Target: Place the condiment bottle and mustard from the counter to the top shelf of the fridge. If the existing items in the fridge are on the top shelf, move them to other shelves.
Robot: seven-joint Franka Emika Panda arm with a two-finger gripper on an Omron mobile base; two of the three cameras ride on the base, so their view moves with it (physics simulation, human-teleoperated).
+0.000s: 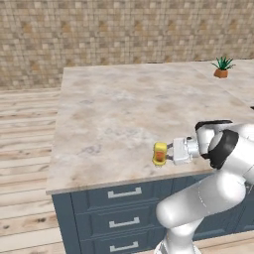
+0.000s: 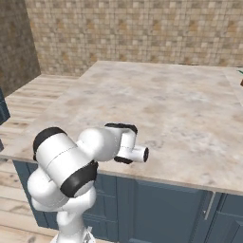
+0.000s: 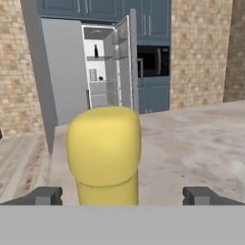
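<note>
Yellow mustard (image 1: pixel 159 154) is standing near the table's (image 1: pixel 114 114) front edge, just ahead of your wide-open, empty hand's (image 1: pixel 171 153) fingers (image 3: pixel 45 195), so you are wanting to close squarely on its body before lifting.

1. We see a tan and brown tiled wall (image 1: pixel 124 30) running behind the room; it continues at the side in the right base view.
2. Pale wooden plank floor (image 1: pixel 25 163) lies beside the cabinets.
3. A small potted plant (image 1: pixel 222 67) stands far back; dark blue upper cabinets (image 3: pixel 119 9) and a black wall oven (image 3: pixel 153 61) show across the room.
</note>
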